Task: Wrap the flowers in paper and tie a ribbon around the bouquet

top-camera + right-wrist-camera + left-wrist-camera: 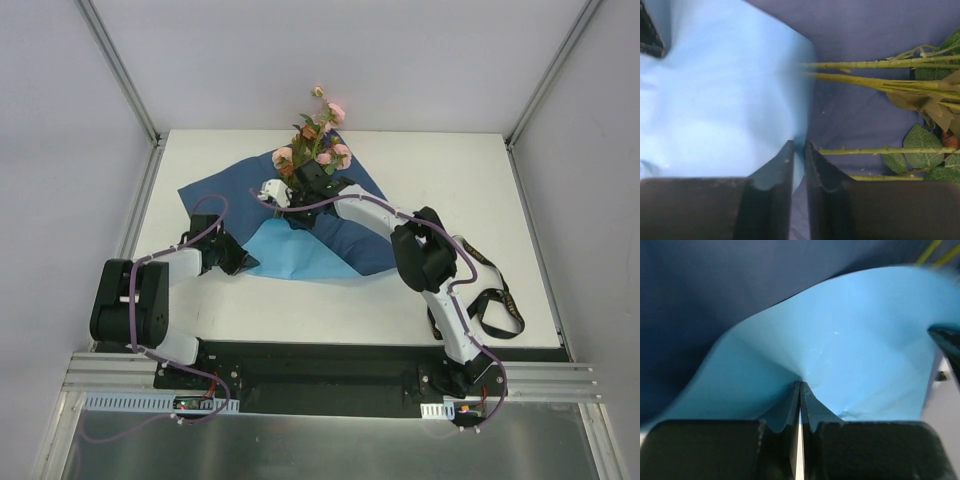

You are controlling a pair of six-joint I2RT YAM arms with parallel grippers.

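Nearest, on the right of the bench (330, 310), the black ribbon (497, 305) lies slack in a loop beside the right arm, well apart from the flowers and untouched. Tying is a later step.

A little farther in on the left, the left fingers (796, 395) are pressed together on the paper (215, 190). They pinch the near-left edge of its turned-over flap (300, 250), so that the light blue face puckers up at the tips. The rest of the sheet lies flat with its navy face up, in the far middle of the bench.

Beyond the flap, the right fingers (790, 155) stand a sliver apart with the flap's far edge between them. Whether they pinch that edge or only bracket it, I cannot tell. Just beside them the green stems (865, 64) lie bare on the navy paper.

Farthest, the blooms of the flowers (318, 135) stick out past the sheet's far corner.

The step in hand looks like the wrapping itself, with the first fold already laid over the lower ends of the stems. The next move probably calls for the left arm to carry the pinched edge across the stems. It should keep the edge taut enough to roll without tearing, and the right arm should hold the stems down or clear out of the fold's way.
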